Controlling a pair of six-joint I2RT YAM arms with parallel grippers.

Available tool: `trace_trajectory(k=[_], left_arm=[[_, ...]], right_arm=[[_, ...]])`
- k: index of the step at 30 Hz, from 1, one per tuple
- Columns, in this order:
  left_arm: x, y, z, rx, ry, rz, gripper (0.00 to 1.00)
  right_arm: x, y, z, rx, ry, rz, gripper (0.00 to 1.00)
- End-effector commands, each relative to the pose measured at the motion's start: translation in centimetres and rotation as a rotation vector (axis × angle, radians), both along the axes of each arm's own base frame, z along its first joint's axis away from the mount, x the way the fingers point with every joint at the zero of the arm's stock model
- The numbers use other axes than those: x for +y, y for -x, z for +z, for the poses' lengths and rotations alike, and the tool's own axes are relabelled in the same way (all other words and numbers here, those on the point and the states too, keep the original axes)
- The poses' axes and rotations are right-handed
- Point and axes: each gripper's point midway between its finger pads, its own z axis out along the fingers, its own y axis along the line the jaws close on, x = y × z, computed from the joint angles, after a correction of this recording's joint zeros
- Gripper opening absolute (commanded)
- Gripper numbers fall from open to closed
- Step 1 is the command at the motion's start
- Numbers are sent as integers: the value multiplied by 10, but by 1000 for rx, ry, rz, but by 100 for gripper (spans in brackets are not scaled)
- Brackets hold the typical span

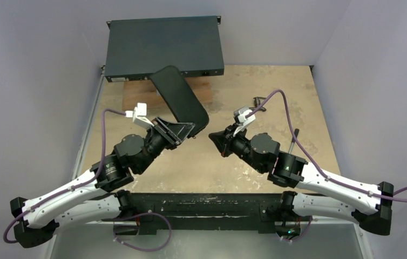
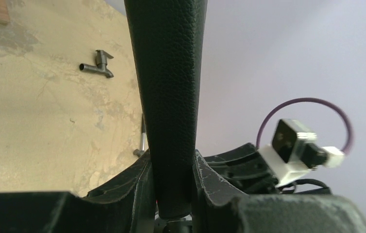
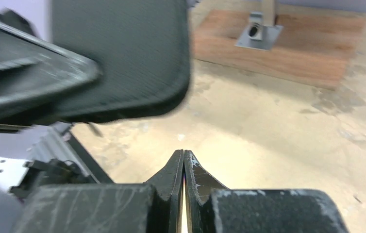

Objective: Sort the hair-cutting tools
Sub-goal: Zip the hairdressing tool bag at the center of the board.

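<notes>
My left gripper [image 1: 184, 129] [image 2: 171, 162] is shut on one end of a long, flat black pouch with a leather grain [image 1: 178, 96] [image 2: 167, 73]. It holds the pouch up off the table, slanting away toward the back. The pouch's rounded end [image 3: 123, 58] hangs just ahead of my right gripper [image 1: 212, 136] [image 3: 184, 154]. That gripper is shut with nothing between its fingers and hovers over bare tabletop, pointing at the left one. The hair-cutting tools are out of view in all three views.
A dark flat box [image 1: 163, 47] lies at the back over a wooden board [image 1: 204, 89] [image 3: 288, 51] that carries a metal bracket [image 3: 260, 31]. A dark T-shaped fitting [image 1: 258, 102] [image 2: 97, 65] and a small hammer [image 1: 294, 141] [image 2: 142, 141] lie at the right.
</notes>
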Motion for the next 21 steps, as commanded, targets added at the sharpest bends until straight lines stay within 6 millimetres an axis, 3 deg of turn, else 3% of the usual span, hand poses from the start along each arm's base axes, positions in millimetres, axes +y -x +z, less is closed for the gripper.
trace_trajectory(k=[1, 4, 8, 10, 13, 17, 21], left_arm=[[21, 3, 59, -107, 129, 42, 0], [21, 4, 57, -103, 121, 39, 0], [17, 6, 59, -102, 131, 18, 0], [15, 7, 61, -102, 139, 6, 0], [12, 9, 66, -107, 148, -12, 0], [8, 10, 69, -110, 145, -26, 0], [4, 8, 75, -121, 158, -32, 0]], right_arm=[[-21, -11, -21, 35, 60, -111, 0], [-21, -6, -22, 43, 44, -88, 0], [-1, 21, 12, -52, -77, 117, 2], [7, 30, 28, -93, -99, 189, 19], [11, 32, 48, -144, -128, 216, 36], [23, 37, 70, -181, -151, 272, 48], [35, 31, 73, -177, -128, 276, 49]])
